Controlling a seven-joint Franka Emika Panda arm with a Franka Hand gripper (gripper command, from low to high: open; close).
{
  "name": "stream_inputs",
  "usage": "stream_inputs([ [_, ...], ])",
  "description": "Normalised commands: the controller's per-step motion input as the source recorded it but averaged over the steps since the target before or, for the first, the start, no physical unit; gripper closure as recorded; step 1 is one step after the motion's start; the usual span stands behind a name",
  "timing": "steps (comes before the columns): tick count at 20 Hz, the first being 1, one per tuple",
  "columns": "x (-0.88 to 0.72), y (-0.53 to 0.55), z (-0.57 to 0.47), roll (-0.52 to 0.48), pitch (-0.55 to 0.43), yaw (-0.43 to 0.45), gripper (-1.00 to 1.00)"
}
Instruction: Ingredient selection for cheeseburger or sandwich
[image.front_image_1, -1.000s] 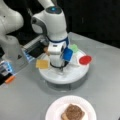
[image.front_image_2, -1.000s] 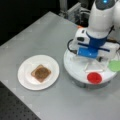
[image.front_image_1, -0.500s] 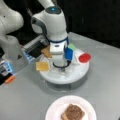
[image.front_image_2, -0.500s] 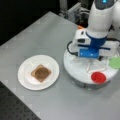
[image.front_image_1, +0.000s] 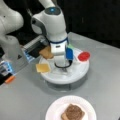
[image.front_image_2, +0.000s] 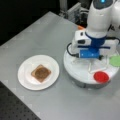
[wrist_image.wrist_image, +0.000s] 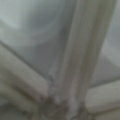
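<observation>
Currently the paper plate (image.front_image_2: 25, 80) carries bread with patty (image.front_image_2: 41, 73); cheese square (image.front_image_1: 43, 67) remains on the tray (image.front_image_1: 75, 75) — hand (image.front_image_1: 63, 70) beside it, grip indeterminate.

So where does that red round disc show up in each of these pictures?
Front view: red disc sits at the right edge of the white round tray.
Front view: red disc lies at the tray's bottom right edge.
Wrist view: not in it.
Shared landmark: the paper plate holding the patty on bread.
</observation>
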Motion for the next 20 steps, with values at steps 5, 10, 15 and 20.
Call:
stream_inputs([
  [5,0.09,-0.05,0.0,0.021,-0.004,0.357,-1.0],
  [10,0.17,-0.03,0.06,0.005,-0.011,0.413,-1.0],
  [15,0.2,-0.02,0.07,-0.014,0.025,0.316,-1.0],
  [20,0.18,0.05,0.09,-0.065,0.046,0.297,-1.0],
])
